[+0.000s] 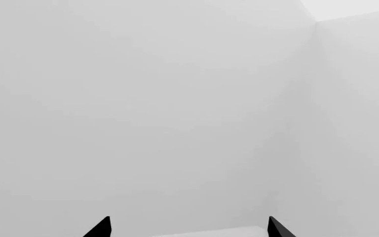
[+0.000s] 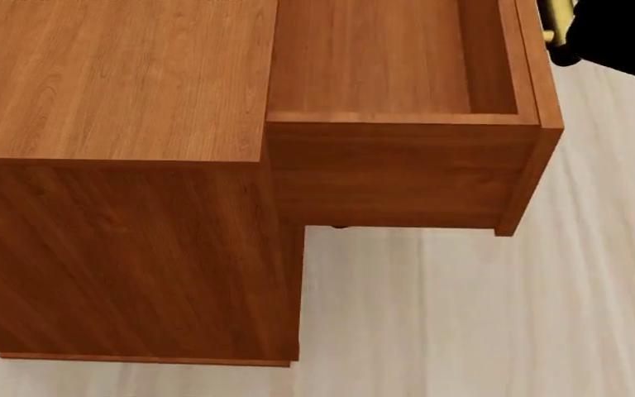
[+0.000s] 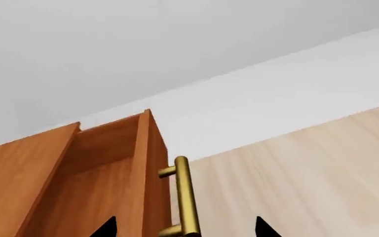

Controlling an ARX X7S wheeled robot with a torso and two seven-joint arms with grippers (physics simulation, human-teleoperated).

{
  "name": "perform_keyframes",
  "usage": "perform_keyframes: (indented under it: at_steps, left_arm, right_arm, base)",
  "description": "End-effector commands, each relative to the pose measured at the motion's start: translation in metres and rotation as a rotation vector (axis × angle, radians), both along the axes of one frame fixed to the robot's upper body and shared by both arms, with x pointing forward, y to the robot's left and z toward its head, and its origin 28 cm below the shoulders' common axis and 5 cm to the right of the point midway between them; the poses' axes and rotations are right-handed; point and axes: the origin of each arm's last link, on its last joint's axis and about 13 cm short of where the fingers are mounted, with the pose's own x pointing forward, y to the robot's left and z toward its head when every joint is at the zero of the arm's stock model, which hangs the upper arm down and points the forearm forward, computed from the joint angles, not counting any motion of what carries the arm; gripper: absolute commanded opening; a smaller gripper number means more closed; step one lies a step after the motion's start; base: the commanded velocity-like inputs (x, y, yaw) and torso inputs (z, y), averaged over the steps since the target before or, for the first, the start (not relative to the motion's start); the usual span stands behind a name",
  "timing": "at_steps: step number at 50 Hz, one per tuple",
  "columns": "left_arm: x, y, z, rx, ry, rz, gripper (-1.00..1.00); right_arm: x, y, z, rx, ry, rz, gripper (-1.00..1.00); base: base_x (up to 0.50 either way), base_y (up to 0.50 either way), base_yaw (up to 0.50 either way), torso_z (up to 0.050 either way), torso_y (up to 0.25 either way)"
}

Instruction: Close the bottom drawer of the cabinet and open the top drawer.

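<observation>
Reddish-brown wood cabinet [image 2: 119, 165]: fills the head view from 9 o'clock to centre. Top drawer [image 2: 406, 107]: pulled well out toward 3 o'clock, interior bare. Bottom drawer: not visible, hidden below; whether shut, cannot tell. Brass handle [image 3: 184, 197]: on the drawer front, lying between the tips of the right claw [image 3: 184, 231], jaws spread and apart from the bar. Left claw [image 1: 188, 228]: jaws apart, holding nothing, facing a pale wall. Risk, judged: closing off-centre could let the bar slip out; pulling further might overrun the drawer's travel.
</observation>
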Motion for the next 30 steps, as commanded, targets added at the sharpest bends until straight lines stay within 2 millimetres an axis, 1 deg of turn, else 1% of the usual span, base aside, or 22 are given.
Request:
perform_keyframes:
  at_steps: [1, 5, 6, 8, 11, 12, 13, 17, 20, 25, 30]
  left_arm:
    - [0.000, 0.000, 0.000, 0.001, 0.000, -0.001, 1.00]
    - [0.000, 0.000, 0.000, 0.001, -0.001, -0.002, 1.00]
    - [0.000, 0.000, -0.005, 0.001, -0.001, -0.002, 1.00]
    - [0.000, 0.000, 0.000, 0.001, -0.002, -0.002, 1.00]
    - [0.000, 0.000, 0.000, 0.002, -0.001, -0.002, 1.00]
    - [0.000, 0.000, 0.000, 0.002, 0.000, -0.002, 1.00]
    - [0.000, 0.000, -0.005, 0.001, -0.001, -0.002, 1.00]
    - [0.000, 0.000, 0.000, 0.001, -0.002, -0.002, 1.00]
    - [0.000, 0.000, 0.000, 0.001, -0.001, -0.003, 1.00]
    - [0.000, 0.000, 0.000, 0.000, -0.001, -0.003, 1.00]
    - [0.000, 0.000, 0.000, -0.001, -0.001, -0.005, 1.00]
  right_arm:
    - [0.002, 0.019, 0.008, -0.165, -0.048, -0.041, 1.00]
    - [0.010, 0.023, 0.010, -0.185, -0.036, -0.037, 1.00]
    - [0.012, 0.024, 0.010, -0.179, -0.029, -0.028, 1.00]
    - [0.016, 0.026, 0.011, -0.182, -0.017, -0.016, 1.00]
    - [0.022, 0.028, 0.010, -0.180, 0.001, 0.008, 1.00]
    - [0.024, 0.029, 0.010, -0.174, 0.010, 0.023, 1.00]
    - [0.026, 0.030, 0.010, -0.162, 0.024, 0.053, 1.00]
    - [0.034, 0.033, 0.009, -0.143, 0.061, 0.129, 1.00]
    - [0.041, 0.033, 0.009, -0.140, 0.063, 0.114, 1.00]
    - [0.052, 0.036, 0.005, -0.133, 0.102, 0.170, 1.00]
    - [0.070, 0.039, -0.001, -0.157, 0.146, 0.144, 1.00]
  base:
    - [0.00, 0.00, 0.00, 0.000, 0.000]
    - [0.00, 0.00, 0.00, 0.000, 0.000]
    - [0.00, 0.00, 0.00, 0.000, 0.000]
    - [0.00, 0.00, 0.00, 0.000, 0.000]
    - [0.00, 0.00, 0.00, 0.000, 0.000]
    - [0.00, 0.00, 0.00, 0.000, 0.000]
    - [0.00, 0.00, 0.00, 0.000, 0.000]
    - [0.00, 0.00, 0.00, 0.000, 0.000]
    - [0.00, 0.00, 0.00, 0.000, 0.000]
    - [0.00, 0.00, 0.00, 0.000, 0.000]
    - [0.00, 0.00, 0.00, 0.000, 0.000]
